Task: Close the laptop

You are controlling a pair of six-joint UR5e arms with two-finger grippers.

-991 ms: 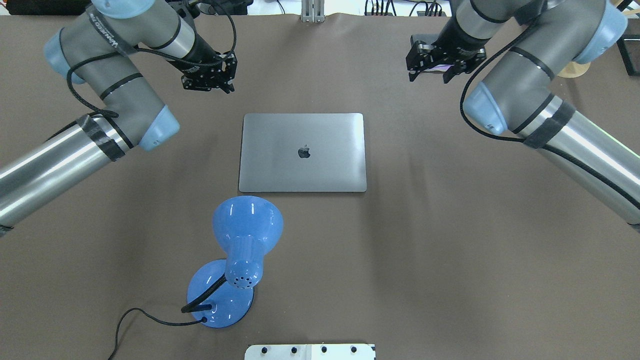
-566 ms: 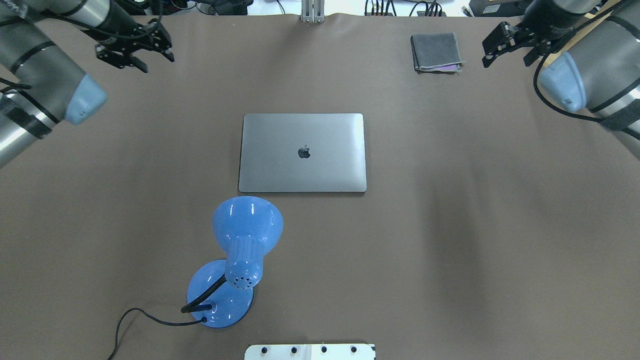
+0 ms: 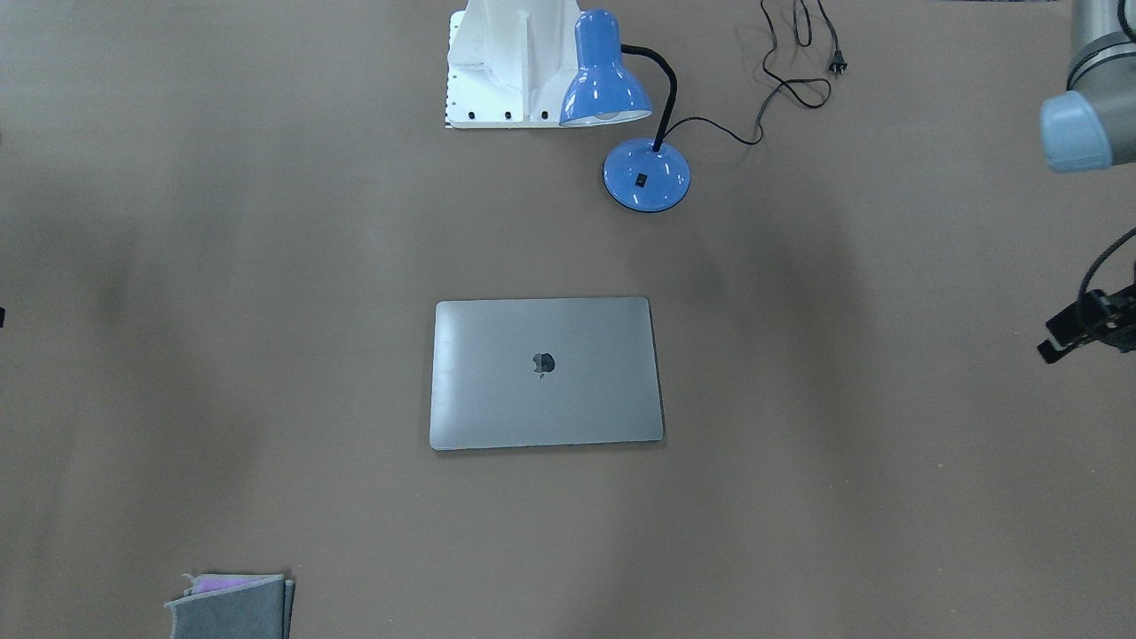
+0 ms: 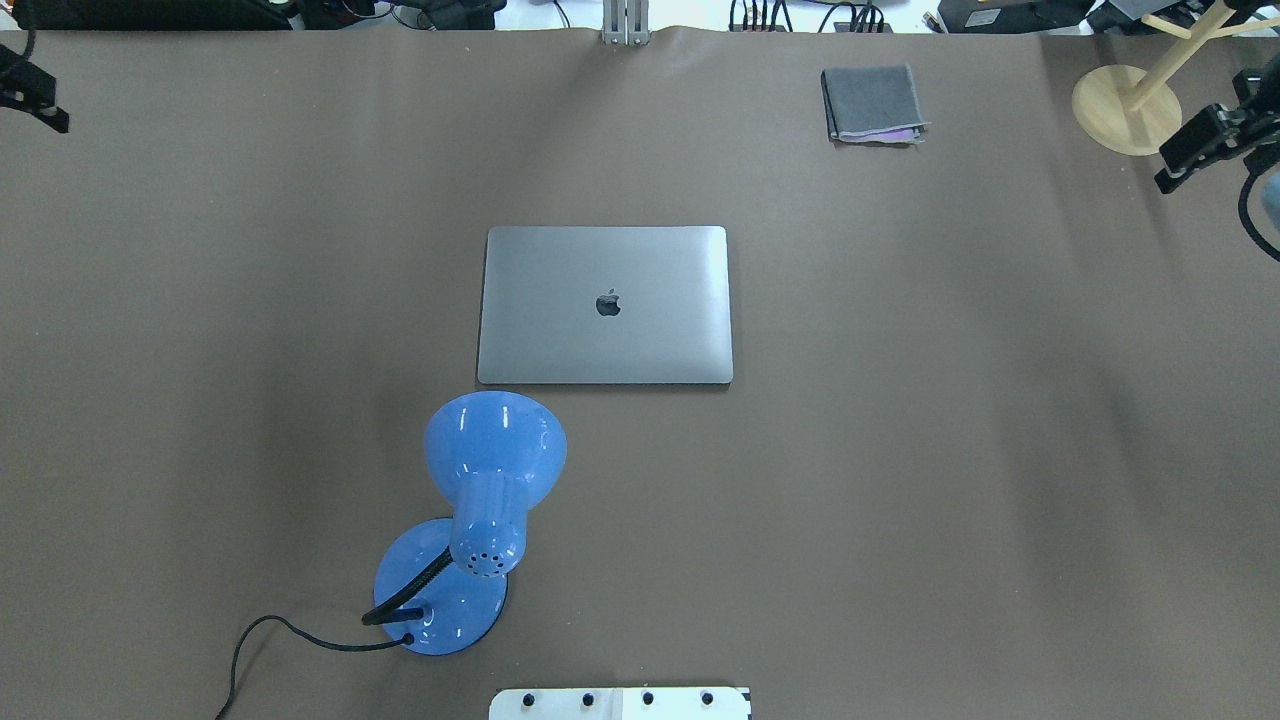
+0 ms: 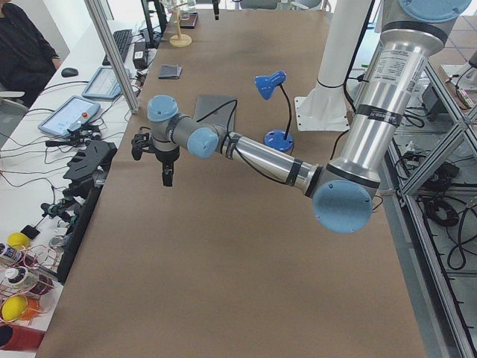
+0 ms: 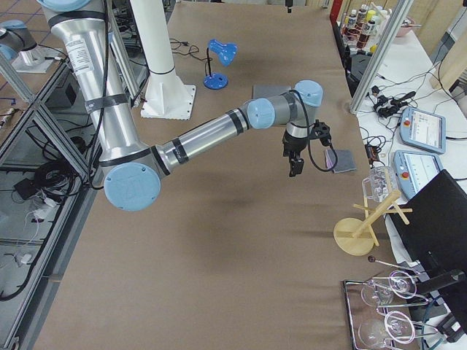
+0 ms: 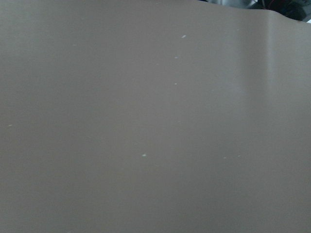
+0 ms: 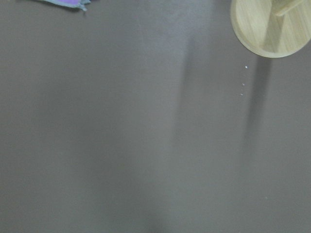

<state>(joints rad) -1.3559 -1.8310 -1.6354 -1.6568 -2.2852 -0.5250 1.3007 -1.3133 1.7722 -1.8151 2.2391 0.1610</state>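
The space-grey laptop (image 4: 605, 305) lies shut and flat in the middle of the brown table, lid up, with the dark apple logo showing; it also shows in the front view (image 3: 546, 373). My left gripper (image 4: 30, 95) is at the far left back edge, cut off by the frame, and shows at the right edge of the front view (image 3: 1078, 333). My right gripper (image 4: 1195, 150) is at the far right edge beside a wooden stand. Both are far from the laptop and touch nothing. I cannot tell how their jaws stand. Neither wrist view shows fingers.
A blue desk lamp (image 4: 480, 500) with its cord stands just in front of the laptop's near left corner. A folded grey cloth (image 4: 872, 103) lies at the back right. A wooden stand (image 4: 1125, 110) is at the far right corner. A white mount plate (image 4: 620, 704) sits at the near edge.
Both arms have swung outward from beside the laptop's far corners to the table's left and right edges. The grey cloth has come into view. The laptop has not moved.
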